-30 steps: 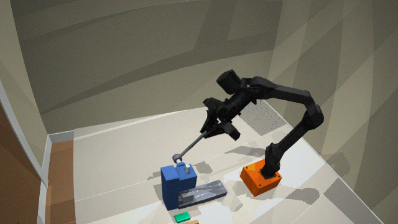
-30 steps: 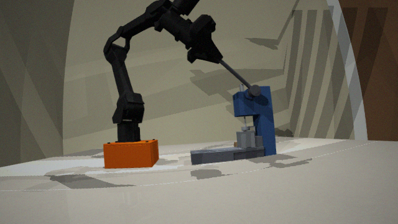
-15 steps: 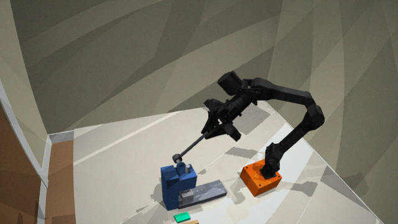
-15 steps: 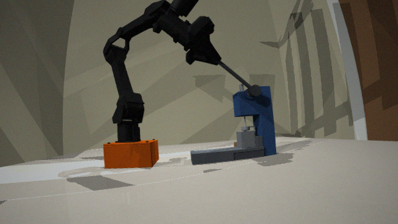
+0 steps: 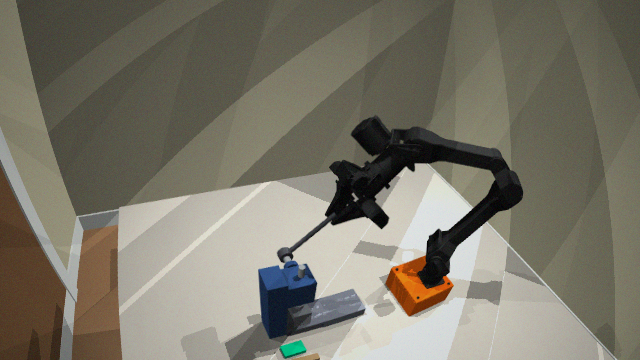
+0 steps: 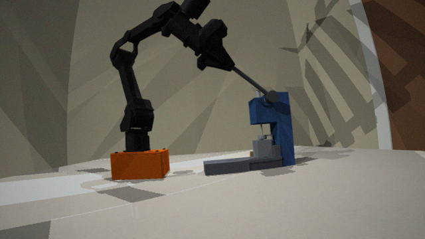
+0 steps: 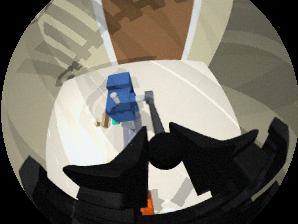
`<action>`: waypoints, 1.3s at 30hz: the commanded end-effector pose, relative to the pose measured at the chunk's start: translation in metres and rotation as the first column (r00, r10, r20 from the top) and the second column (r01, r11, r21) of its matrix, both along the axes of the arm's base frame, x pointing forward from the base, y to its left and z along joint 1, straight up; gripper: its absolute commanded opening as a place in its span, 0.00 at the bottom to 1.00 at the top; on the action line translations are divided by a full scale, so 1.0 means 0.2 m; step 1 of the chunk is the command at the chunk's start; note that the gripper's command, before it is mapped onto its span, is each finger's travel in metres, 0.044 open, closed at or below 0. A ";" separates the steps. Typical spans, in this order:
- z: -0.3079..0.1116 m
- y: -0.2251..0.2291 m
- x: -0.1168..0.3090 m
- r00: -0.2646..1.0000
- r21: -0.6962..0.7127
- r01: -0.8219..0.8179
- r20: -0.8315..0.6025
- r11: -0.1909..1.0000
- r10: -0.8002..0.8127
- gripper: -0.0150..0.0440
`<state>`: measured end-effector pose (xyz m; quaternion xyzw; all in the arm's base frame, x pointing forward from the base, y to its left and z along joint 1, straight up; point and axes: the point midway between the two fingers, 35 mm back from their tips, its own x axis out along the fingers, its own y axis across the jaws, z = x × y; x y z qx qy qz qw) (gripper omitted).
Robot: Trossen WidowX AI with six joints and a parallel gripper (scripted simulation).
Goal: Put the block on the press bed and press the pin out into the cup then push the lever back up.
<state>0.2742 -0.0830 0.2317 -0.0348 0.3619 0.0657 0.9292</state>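
A WidowX gripper (image 5: 331, 219) (image 6: 232, 68) (image 7: 157, 127), partly open, clamps the end of the press lever (image 5: 312, 232) (image 6: 250, 79) (image 7: 156, 117). The 1 gray block (image 6: 262, 148) sits on the bed (image 5: 332, 311) (image 6: 227, 166) beneath the punch (image 6: 261, 129). The lever looks stiff, best held at its tip; the block, likely solid, could slide if nudged.

press frame (image 5: 276, 300) (image 6: 285, 133) (image 7: 120, 82): matt blue, smooth | lever (image 5: 312, 233) (image 6: 250, 80) (image 7: 157, 117): grey, metal-looking | arm base (image 5: 411, 302) (image 6: 137, 166) (image 7: 147, 204): matt orange, plastic-looking

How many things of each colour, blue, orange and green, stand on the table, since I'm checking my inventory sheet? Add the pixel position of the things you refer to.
Blue: 1, the blue blocky press frame (image 5: 273, 305) (image 6: 285, 133) (image 7: 120, 95)
Orange: 1, the orange box-shaped arm base (image 5: 411, 303) (image 6: 137, 167) (image 7: 147, 204)
Green: 1, the green flat rectangular piece (image 5: 293, 348) (image 7: 115, 122)
Total: 3
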 end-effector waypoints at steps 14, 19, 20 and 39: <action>-0.07 -0.01 -0.05 1.000 0.002 0.010 -0.023 1.000 -0.010 0.25; -0.08 -0.01 -0.05 1.000 0.002 0.010 -0.023 1.000 -0.010 0.25; -0.08 -0.01 -0.05 1.000 0.002 0.010 -0.023 1.000 -0.010 0.25; -0.12 -0.01 -0.08 1.000 0.002 0.010 -0.023 1.000 -0.010 0.25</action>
